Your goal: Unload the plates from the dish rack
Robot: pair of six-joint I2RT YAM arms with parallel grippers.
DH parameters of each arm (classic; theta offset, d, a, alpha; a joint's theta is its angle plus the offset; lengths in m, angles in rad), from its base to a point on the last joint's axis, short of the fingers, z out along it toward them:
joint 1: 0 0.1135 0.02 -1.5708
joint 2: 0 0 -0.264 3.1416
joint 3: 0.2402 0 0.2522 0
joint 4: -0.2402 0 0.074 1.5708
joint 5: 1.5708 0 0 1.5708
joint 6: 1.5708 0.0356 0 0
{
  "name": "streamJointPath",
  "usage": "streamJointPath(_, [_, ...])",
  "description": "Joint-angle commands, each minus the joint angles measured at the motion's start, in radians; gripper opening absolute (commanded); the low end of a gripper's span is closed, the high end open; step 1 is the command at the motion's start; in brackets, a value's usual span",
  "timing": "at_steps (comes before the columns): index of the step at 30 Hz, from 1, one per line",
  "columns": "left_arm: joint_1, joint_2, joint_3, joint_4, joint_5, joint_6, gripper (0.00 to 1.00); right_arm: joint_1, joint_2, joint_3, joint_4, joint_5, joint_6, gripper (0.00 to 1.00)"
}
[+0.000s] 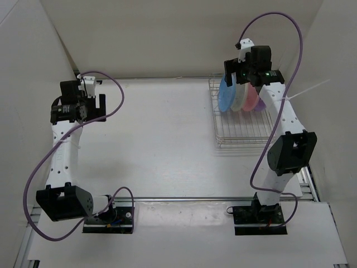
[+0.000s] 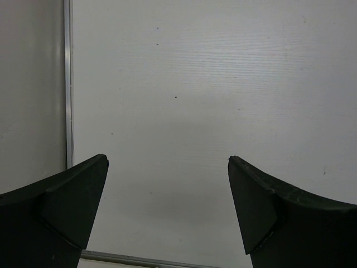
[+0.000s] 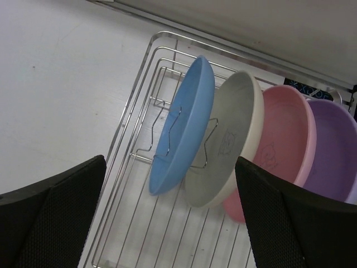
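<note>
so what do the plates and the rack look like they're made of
The blue plate, cream plate, pink plate and purple plate look like moulded plastic with a soft satin sheen: flat uniform colour, thin rims, faint moulded figures on cream and pink. The dish rack is probably chromed or stainless steel wire: thin silvery bars with bright glints.
</note>
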Motion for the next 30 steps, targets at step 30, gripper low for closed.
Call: streamJointPath(30, [-0.005, 0.012, 0.098, 0.006, -0.032, -0.012, 1.0, 0.055, 0.168, 0.053, 0.051, 0.086, -0.025, 0.82])
